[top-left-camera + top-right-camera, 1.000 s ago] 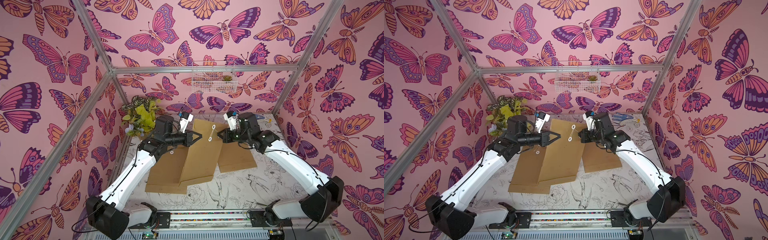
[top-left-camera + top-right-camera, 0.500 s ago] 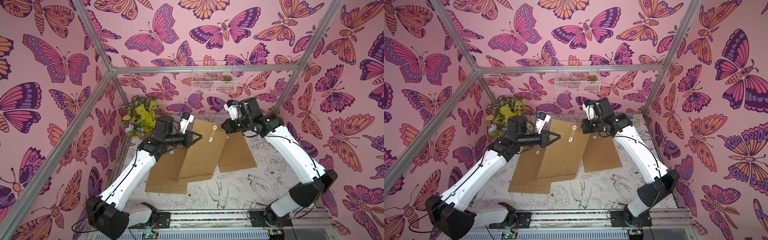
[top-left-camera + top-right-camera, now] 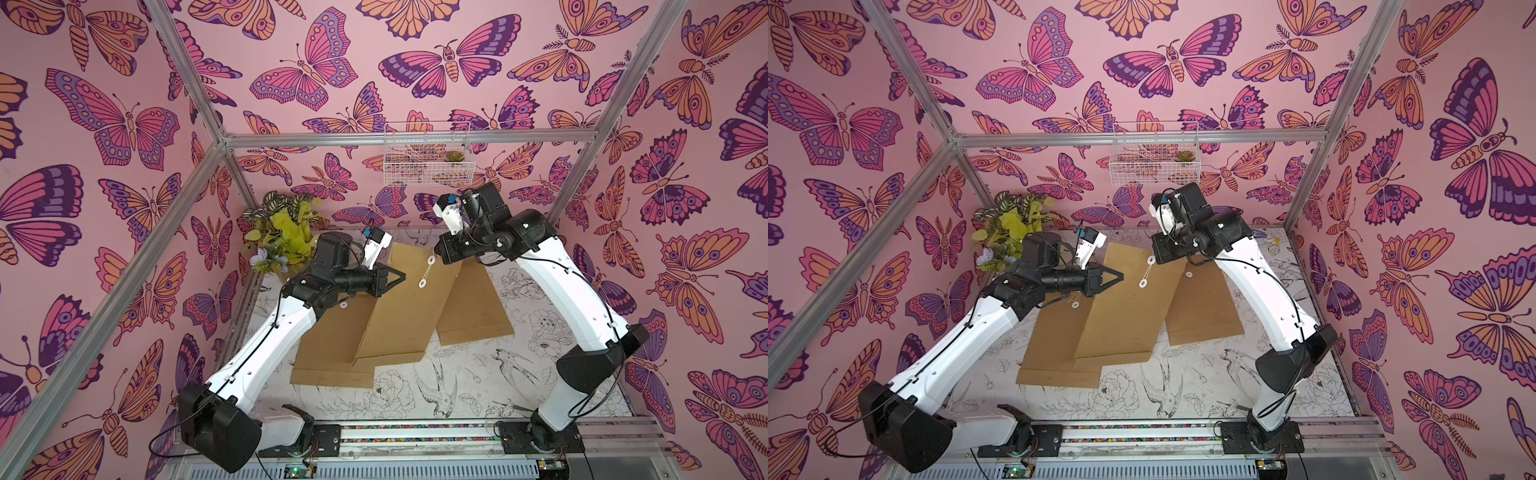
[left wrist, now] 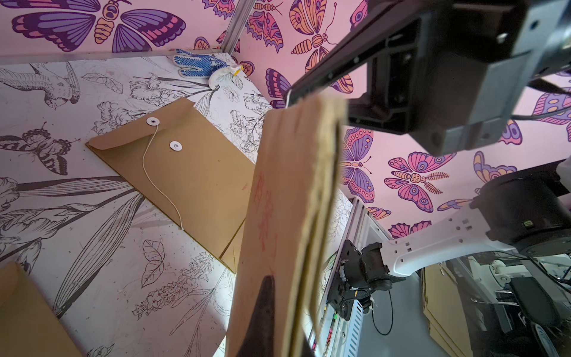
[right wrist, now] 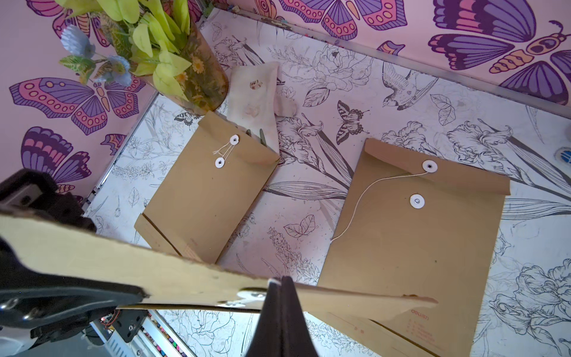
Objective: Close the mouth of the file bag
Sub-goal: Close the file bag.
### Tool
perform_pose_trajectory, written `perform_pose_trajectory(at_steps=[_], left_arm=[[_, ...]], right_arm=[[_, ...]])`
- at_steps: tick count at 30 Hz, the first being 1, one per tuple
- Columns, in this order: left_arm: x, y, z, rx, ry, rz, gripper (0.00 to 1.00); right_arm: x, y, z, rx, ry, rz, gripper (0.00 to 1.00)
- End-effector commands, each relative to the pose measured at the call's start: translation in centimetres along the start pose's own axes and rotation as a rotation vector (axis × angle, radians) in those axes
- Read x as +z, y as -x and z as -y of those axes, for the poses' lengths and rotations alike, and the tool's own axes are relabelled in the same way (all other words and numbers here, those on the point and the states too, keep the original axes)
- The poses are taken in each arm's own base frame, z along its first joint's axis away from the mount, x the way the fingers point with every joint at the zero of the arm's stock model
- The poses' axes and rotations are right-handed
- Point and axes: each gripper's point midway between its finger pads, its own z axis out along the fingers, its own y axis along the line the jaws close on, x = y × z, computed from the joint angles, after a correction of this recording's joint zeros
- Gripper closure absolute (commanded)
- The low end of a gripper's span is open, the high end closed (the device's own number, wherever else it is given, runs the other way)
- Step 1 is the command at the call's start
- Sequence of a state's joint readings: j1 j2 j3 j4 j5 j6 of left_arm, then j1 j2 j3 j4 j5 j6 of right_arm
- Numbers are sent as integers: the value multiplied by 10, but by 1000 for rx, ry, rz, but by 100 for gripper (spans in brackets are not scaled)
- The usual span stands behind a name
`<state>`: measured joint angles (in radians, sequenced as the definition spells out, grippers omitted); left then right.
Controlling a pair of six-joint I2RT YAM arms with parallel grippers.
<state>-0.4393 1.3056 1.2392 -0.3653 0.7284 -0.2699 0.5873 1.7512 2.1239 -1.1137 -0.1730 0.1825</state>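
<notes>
above the table (image 3: 478, 374), left pincer (image 3: 400, 276) and risen right pincer (image 3: 438, 253) stay clamped on file bag (image 3: 399, 324)

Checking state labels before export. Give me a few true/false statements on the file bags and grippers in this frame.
1. The left gripper and right gripper are both shut on the lifted file bag. True.
2. The file bag beside the plant has a loose string. False: its string is wound between its two buttons; the plant stands just behind it.
3. The file bag on the right arm's side is tied shut. False: its cord trails loose.
4. Three file bags are in view. True.
</notes>
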Motion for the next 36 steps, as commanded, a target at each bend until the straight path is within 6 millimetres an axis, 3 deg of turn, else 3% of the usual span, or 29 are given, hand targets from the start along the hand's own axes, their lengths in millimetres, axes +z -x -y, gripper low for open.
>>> perform_pose_trajectory(at_steps=[1,12,18,24,29,31,36], left_arm=[[2,-7,1,1,-3,-31,100],[1,-3,2,3,1,-21,100],[0,0,2,2,9,-11,100],[-16,27,-12,-24,77,108,100],[-27,46,-13,-40,56,172,100],[-40,54,-1,-13,40,208,100],[-55,69,8,-10,5,255,100]], right_arm=[[-3,4,-14,-28,22,4,100],[8,-6,-50,9,152,-8,100],[12,-12,-57,43,189,4,100],[21,-38,-64,134,278,-5,95],[19,-65,-56,186,291,-6,79],[20,-74,-47,217,287,-5,72],[17,-89,-16,278,261,48,58]])
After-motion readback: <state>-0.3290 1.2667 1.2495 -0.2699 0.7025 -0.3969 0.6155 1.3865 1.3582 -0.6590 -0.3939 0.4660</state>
